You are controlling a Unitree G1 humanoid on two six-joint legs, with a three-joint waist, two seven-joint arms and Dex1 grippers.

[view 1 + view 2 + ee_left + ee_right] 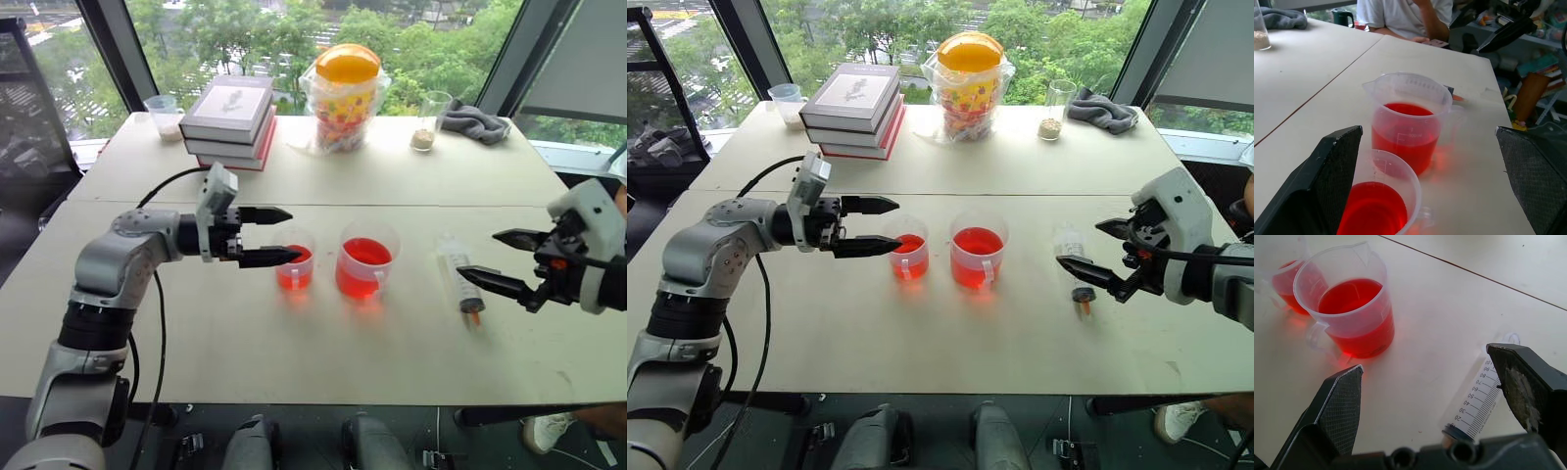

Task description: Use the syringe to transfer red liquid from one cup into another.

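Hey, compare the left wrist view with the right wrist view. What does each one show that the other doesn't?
Left wrist view alone: a seated person in a white shirt, a grey cloth, a tall glass with tan grains, and the open left gripper near the narrower clear plastic cup of red liquid.

Right wrist view alone: the barrel of the large clear plastic syringe with printed markings, lying on the table between the open right gripper's fingers.

Both: the wider clear plastic cup of red liquid, the narrower cup, and the pale tabletop.
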